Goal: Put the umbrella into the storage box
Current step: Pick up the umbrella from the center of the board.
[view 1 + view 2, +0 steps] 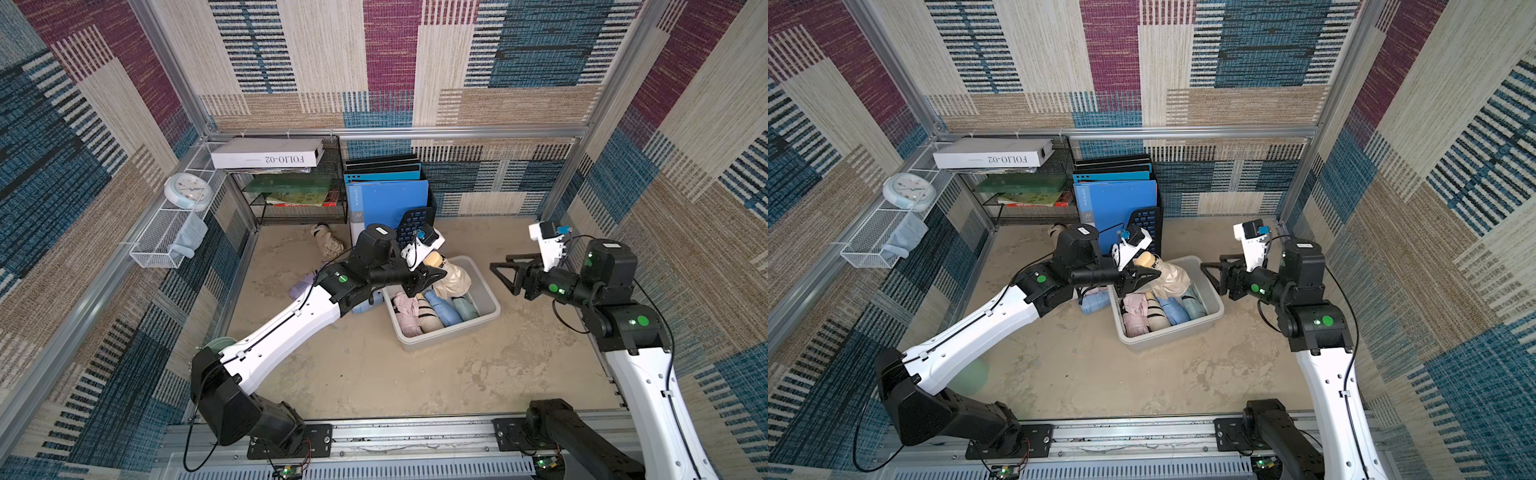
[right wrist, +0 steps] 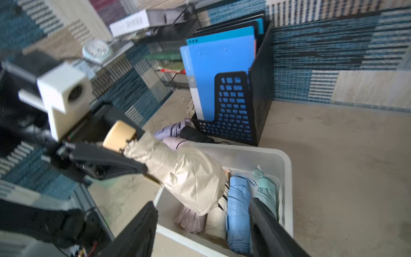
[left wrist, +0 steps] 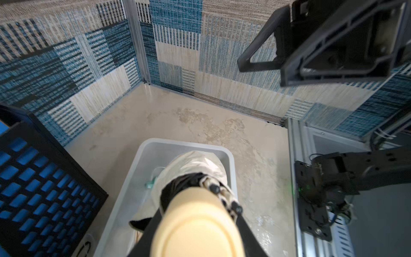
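L gripper (image 1: 424,277) is clamped on the beige umbrella (image 1: 455,277), just below its handle (image 2: 120,135). R wrist view shows 1 black finger (image 2: 106,162) across the cloth. R gripper (image 1: 500,277) sits beside the box (image 1: 449,332), apart from it, jaws spread w/ nothing between them.

Counting inside the box, I get 4 lying side by side: pink umbrella (image 2: 189,220), cream umbrella (image 2: 215,222), blue umbrella (image 2: 238,211), mint umbrella (image 2: 266,191). The beige umbrella is tilted, handle end up, cloth end down inside the box over the blue and mint ones. Can't tell if it's touching them. That makes 5 in or partly in.

Outside on the floor I count at least 4:
- lilac umbrella (image 1: 302,284), by the L arm
- pink umbrella, next to the lilac one
- pale-blue umbrella (image 1: 365,306), just beside the box, under the L arm
- tan umbrella (image 1: 328,245), near the rack (image 1: 303,216)

1 file holder (image 1: 415,220) stands behind the box.
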Available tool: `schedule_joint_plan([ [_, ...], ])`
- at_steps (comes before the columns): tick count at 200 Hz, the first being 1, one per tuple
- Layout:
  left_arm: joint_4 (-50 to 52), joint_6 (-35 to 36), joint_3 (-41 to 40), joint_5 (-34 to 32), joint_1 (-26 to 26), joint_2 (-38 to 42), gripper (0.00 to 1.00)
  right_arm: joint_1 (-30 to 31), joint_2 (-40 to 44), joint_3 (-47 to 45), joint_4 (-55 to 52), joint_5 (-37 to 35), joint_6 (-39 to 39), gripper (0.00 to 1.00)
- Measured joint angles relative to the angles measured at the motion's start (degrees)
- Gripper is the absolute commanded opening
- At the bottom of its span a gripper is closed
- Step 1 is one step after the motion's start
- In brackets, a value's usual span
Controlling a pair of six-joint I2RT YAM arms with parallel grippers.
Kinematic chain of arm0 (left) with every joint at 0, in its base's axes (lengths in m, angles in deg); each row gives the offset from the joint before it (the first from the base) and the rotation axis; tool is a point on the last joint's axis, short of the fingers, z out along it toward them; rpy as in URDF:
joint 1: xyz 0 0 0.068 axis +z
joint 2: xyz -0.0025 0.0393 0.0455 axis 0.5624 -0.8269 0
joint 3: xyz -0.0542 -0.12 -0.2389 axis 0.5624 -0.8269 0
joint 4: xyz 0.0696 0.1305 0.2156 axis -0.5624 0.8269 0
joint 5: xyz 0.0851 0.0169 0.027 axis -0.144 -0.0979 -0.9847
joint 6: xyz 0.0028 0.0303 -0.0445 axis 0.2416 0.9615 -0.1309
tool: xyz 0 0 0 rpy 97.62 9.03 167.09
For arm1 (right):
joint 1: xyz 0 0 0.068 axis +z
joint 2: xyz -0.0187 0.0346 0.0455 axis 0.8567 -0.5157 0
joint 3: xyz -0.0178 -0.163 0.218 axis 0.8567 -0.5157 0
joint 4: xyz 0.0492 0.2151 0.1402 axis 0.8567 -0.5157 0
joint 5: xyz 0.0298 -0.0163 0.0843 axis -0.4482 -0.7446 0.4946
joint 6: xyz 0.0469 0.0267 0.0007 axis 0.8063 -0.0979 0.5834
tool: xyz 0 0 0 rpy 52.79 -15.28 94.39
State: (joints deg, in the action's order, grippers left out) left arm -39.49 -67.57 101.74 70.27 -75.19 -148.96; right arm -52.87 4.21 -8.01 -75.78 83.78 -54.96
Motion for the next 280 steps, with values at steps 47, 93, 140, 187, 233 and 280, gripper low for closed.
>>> schedule_joint_plan([
  [47, 3.21, -1.38, 0.70, 9.68, 1.66, 0.24, 0.00, 4.20, 1.01, -3.78, -1.53, 6.82, -16.52, 0.71],
  [93, 4.98, -1.79, 2.32, 14.60, 1.73, -1.01, 0.00, 9.49, -4.50, -1.68, -3.43, 8.39, -22.73, 0.72],
  [140, 6.29, -1.68, 3.48, 16.17, 1.73, -1.84, 0.00, 14.56, -9.16, -1.25, -3.82, 9.18, -25.24, 0.72],
  [187, 9.20, -1.44, 3.50, 17.22, 1.81, -2.10, 0.00, 18.97, -11.61, -3.34, 0.72, 8.70, -24.22, 0.65],
  [233, 11.02, -1.03, 3.50, 17.66, 1.75, -1.95, 0.00, 21.03, -13.51, -4.87, 4.72, 8.74, -22.69, 0.50],
  [280, 11.58, -0.72, 3.50, 17.64, 1.77, -1.60, 0.10, 21.49, -12.85, -7.26, 7.93, 10.80, -21.90, 0.31],
])
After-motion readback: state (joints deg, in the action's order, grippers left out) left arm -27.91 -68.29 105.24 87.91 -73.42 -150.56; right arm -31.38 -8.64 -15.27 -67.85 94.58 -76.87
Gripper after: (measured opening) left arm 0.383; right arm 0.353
